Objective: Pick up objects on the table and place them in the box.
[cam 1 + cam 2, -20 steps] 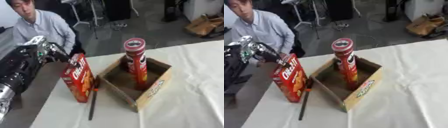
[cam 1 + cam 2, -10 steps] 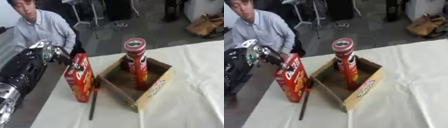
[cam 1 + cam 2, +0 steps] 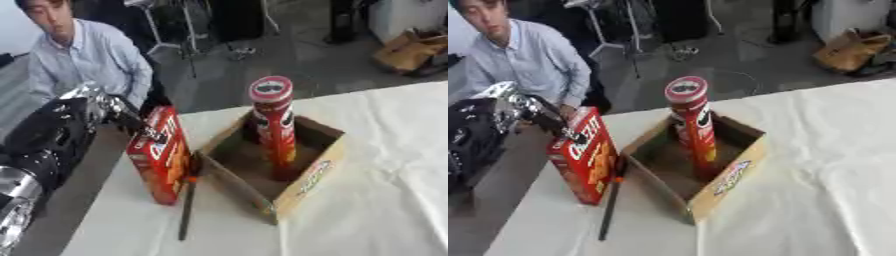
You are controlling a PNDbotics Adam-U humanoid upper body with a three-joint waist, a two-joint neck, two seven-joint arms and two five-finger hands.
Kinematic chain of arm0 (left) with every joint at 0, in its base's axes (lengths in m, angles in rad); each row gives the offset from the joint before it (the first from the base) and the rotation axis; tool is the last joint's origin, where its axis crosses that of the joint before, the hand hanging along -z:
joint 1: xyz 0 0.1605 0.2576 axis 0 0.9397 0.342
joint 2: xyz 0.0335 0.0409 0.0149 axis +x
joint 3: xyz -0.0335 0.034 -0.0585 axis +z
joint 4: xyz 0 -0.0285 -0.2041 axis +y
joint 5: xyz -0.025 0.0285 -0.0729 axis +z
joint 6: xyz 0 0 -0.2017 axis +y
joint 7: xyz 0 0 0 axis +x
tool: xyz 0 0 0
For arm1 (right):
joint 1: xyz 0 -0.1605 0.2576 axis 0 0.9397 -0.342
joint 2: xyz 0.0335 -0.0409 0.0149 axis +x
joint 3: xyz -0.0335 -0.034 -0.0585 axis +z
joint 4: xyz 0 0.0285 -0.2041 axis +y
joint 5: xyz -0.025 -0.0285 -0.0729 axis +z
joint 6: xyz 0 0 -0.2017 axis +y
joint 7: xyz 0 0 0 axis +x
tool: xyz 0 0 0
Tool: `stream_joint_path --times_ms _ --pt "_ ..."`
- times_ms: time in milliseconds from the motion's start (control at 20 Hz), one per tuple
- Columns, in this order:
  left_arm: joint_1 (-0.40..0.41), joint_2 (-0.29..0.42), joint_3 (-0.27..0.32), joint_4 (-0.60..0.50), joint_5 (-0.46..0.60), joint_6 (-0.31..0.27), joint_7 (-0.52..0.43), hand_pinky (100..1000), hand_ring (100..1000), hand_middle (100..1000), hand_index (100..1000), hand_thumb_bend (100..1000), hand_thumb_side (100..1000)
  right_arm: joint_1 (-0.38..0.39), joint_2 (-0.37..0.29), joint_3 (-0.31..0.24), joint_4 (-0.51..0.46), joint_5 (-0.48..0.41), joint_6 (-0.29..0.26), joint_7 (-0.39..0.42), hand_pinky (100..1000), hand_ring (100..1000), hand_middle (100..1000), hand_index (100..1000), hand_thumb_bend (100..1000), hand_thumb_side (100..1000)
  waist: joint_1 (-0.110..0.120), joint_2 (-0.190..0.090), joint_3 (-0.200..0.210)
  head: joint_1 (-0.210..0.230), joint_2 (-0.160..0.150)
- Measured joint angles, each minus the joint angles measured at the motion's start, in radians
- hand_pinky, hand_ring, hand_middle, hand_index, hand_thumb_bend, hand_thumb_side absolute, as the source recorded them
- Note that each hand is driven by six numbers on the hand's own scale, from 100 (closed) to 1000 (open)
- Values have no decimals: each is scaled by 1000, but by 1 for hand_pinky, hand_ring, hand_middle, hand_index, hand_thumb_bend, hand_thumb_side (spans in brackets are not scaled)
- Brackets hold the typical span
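no text legible on can, box; carton reads Cheez-It.

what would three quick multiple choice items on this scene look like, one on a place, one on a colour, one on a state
1. Where is the tall red can?
A. lying on the white cloth
B. standing upright inside the cardboard box
C. in the robot's hand

2. What colour is the cracker box?
A. blue
B. green
C. red and orange

3. What is the left hand doing?
A. resting flat on the cloth, far from everything
B. reaching to the top of the cracker box, fingers at its upper edge
C. holding the dark stick

Answers: 1 B, the can rises from the open box's floor. 2 C, its faces are red with orange print. 3 B, the fingers meet the box's top edge, while the stick lies untouched on the cloth by the box.
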Motion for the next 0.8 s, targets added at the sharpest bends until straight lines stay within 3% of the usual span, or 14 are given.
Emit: stream_joint_path --times_ms 200,500,650,700,800 --pt "0 -3 1 3 -1 1 -1 857 814 729 750 245 1000 -1 0 0 0 0 0 0 882 884 624 631 100 1000 0 0 0 3 0" --pt "0 -6 2 3 -7 2 -2 831 778 658 694 145 1000 -3 0 0 0 0 0 0 882 884 625 631 100 1000 1 0 -1 5 0" --pt "-1 -7 4 3 -10 2 -2 831 777 657 693 144 1000 -3 0 0 0 0 0 0 882 884 625 631 100 1000 1 0 -1 5 0" --pt "-1 -7 5 3 -10 2 -2 823 766 624 664 100 1000 -4 0 0 0 0 1 0 882 884 625 631 100 1000 1 0 -2 5 0" --pt "-1 -7 6 3 -10 2 -2 813 752 602 640 100 1000 -4 0 -1 0 0 1 -1 882 884 625 631 100 1000 2 0 -2 5 0"
